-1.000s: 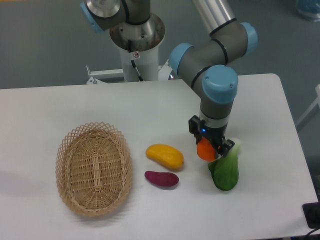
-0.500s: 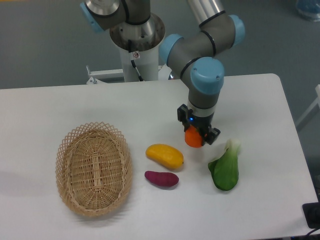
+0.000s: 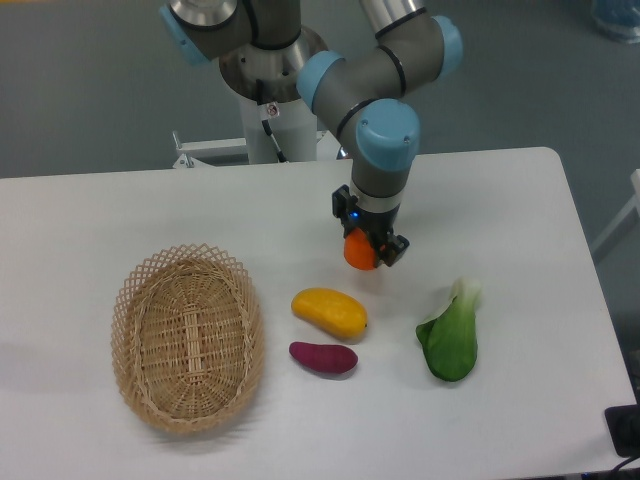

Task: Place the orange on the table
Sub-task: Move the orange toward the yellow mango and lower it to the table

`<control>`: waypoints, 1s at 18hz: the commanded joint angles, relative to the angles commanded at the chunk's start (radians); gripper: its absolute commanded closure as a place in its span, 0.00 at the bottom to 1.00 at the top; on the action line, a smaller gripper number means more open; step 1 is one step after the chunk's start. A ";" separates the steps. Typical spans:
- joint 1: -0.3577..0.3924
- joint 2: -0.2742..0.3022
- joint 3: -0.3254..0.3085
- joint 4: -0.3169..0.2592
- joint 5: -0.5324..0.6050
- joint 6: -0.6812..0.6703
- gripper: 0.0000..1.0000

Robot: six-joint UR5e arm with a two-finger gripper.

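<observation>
— Since a second ago, what is changing?
— Up and to the left, away from the leafy green bok choy [image 3: 450, 340], the black two-finger gripper [image 3: 366, 252] is carrying the small round bright-orange orange [image 3: 359, 251].
— How is the pincer standing?
— Its fingers are closing on the fruit, gripping it above the large white flat table [image 3: 520, 200], near the oval yellow-orange mango [image 3: 330, 311].
— What else is lying there?
— A purple sweet potato [image 3: 323, 357] is resting just below the mango, and an oval woven wicker basket [image 3: 187, 335] is sitting well apart on the left.
</observation>
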 joint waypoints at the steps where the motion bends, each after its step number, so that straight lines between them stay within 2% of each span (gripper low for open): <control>1: -0.003 0.002 -0.005 0.000 -0.002 0.003 0.37; 10: -0.026 0.005 -0.045 0.003 0.000 0.000 0.32; 12: -0.037 0.003 -0.048 0.003 0.000 0.000 0.22; 15: -0.037 0.003 -0.046 0.003 0.002 -0.003 0.01; 18: -0.035 0.003 -0.045 0.003 -0.002 -0.006 0.00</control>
